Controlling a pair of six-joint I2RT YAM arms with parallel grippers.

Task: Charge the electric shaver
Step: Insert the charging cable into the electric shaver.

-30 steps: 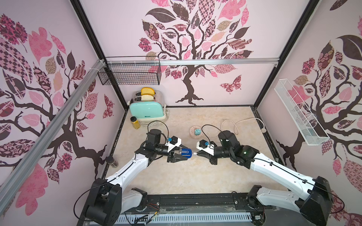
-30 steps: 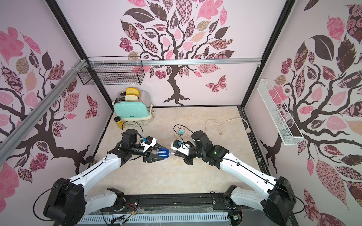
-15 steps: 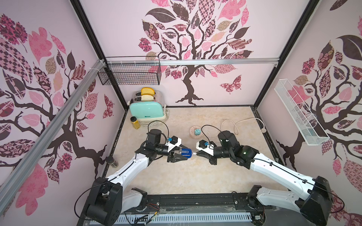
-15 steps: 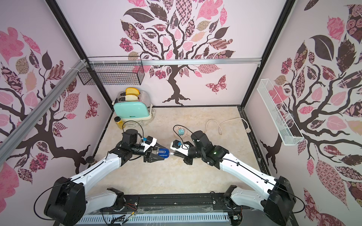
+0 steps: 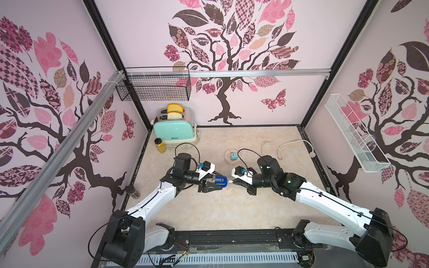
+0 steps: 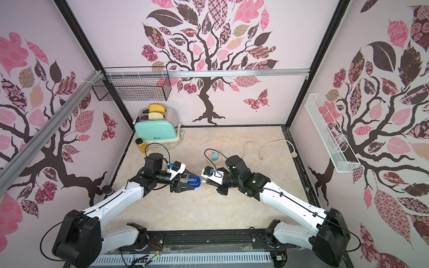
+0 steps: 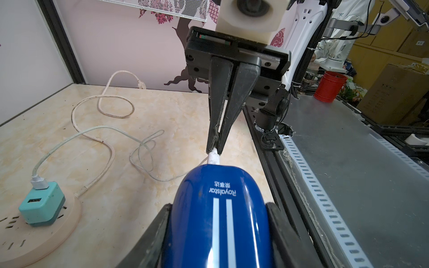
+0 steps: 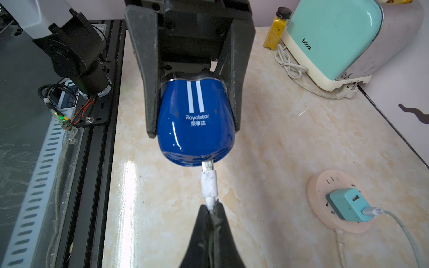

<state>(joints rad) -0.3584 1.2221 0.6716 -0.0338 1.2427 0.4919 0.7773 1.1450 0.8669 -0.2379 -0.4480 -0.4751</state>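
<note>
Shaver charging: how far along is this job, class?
Done: adapter sits in the hub, cable attached. In hand: left claw grips the shaver; right claw pinches the plug, tip at the shaver's end. Left: seat it fully; bare metal shows.

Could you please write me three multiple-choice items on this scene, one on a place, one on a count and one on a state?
1. Where is the shaver? A on the table; B in the left gripper; C in a wall basket.
2. How many bread slices stand in the toaster? A one; B four; C two.
3. The right gripper is: A shut on the cable plug; B open and empty; C shut on a bottle.
Answers: 1 B, its jaws clamp the blue body; 2 C, two slices stick up from the slots; 3 A, its closed jaws pinch the white plug at the shaver's base.
</note>
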